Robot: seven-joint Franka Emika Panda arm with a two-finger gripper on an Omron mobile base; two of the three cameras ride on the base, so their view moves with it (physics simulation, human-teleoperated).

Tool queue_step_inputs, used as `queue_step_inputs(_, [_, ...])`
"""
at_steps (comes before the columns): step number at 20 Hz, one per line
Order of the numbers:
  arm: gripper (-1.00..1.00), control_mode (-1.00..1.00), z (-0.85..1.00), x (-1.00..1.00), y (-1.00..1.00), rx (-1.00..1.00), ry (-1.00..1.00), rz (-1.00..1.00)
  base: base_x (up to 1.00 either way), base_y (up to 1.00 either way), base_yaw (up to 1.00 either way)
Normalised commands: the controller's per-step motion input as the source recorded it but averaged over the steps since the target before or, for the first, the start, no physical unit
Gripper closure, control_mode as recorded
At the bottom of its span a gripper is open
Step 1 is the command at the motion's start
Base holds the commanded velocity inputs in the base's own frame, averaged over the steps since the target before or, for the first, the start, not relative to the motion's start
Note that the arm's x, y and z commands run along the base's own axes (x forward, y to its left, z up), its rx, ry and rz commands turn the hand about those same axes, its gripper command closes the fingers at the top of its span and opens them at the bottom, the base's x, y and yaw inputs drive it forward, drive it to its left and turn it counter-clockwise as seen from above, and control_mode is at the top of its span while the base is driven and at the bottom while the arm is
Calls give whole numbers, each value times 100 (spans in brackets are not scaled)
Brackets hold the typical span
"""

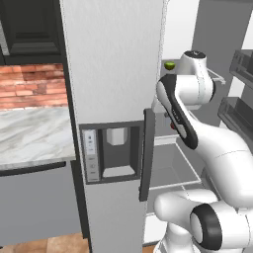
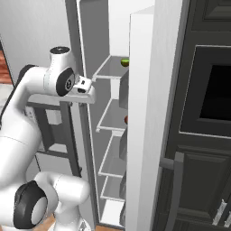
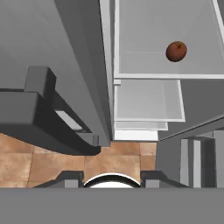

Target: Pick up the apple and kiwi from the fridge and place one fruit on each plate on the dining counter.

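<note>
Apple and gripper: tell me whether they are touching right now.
Apart. In the hand view the apple sits alone on a fridge shelf far ahead of the hand, with bare shelf all around it and nothing of the gripper near it.

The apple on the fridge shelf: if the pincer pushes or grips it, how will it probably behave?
The apple looks round and lies alone on a flat shelf, so a push would probably roll it. Its smooth, curved skin may slip between fingers. It seems small and firm, likely light.

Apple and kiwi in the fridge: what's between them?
A shelf. In the right base view the kiwi sits on the upper shelf, and the apple lies on the next shelf down.
</note>
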Motion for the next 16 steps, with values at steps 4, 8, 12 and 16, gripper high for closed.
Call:
queue_step_inputs(4, [-100, -100, -5, -2, -16, 0, -3, 0, 0, 0, 0])
queue_step_inputs(8, [-100, -100, -25, 0, -59, 3, 0, -3, 0, 0, 0])
queue_step_inputs(12, [-100, -100, -25, 7, -70, 7, 0, -6, 0, 0, 0])
queue_step_inputs(16, [-100, -100, -30, 7, -49, 2, -3, -1, 0, 0, 0])
